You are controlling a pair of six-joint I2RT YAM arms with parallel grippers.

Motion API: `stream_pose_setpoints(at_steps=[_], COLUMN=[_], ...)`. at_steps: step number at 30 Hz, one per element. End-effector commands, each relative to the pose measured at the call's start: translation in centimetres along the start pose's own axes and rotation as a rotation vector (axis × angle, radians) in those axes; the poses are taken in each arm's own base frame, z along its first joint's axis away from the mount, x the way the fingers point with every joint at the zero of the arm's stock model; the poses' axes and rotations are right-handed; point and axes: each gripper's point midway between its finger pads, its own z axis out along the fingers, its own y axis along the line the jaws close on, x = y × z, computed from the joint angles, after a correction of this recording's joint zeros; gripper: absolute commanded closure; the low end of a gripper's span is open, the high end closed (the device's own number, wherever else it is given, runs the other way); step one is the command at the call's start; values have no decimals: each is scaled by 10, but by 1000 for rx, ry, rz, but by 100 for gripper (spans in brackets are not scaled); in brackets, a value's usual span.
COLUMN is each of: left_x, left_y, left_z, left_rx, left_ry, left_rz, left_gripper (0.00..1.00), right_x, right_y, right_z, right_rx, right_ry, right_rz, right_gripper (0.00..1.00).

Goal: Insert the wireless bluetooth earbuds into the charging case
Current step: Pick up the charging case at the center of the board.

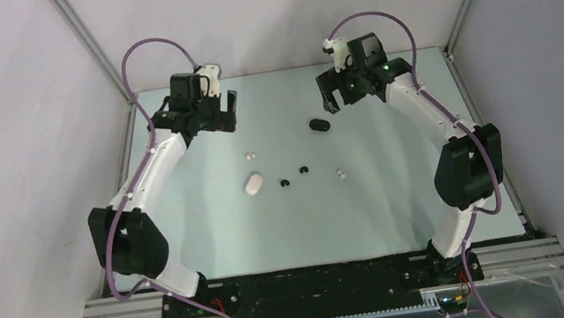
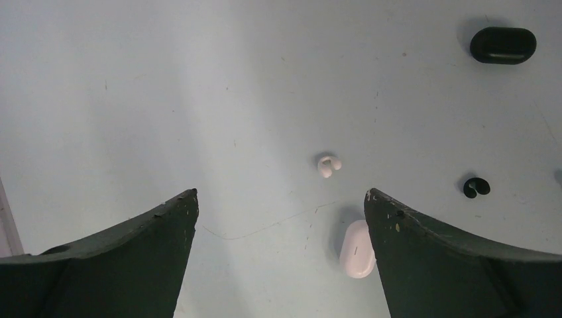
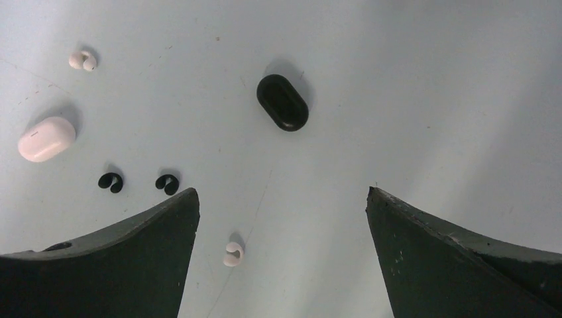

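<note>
We see the pale table (image 1: 296,223) under both arms. Our left gripper (image 2: 281,193) and right gripper (image 3: 283,190) hang above it, jaws spread wide, holding nothing. The black case (image 3: 282,103) and white case (image 3: 46,138) lie well apart mid-table. The black earbuds (image 3: 111,181) sit side by side between them, and the white earbuds (image 3: 83,59) lie scattered, all outside the cases

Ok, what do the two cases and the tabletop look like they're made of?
White case: probably smooth moulded plastic, soft sheen on its rounded shell. Black case: plastic too, satin, faint highlight along the rim. Tabletop: pale matte sheet with fine scratches and specks; material unclear.
</note>
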Motion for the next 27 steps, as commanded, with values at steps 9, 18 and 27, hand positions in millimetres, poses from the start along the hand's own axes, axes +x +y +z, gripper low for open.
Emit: stream_pose_setpoints(at_steps=[9,18,27], left_x=[-18,-20,-18], left_y=[2,2,2], left_z=[-7,-12,-12], left_rx=[6,7,4], left_ry=[-38,-40,-34], left_rz=[16,19,22], left_gripper=[0,0,0], right_x=[4,19,34], right_y=[31,3,-5], right_z=[23,97,134], right_rx=[-307,-283,-279], right_ry=[-74,20,65], right_rz=[-482,-658,-643], right_gripper=[29,43,36])
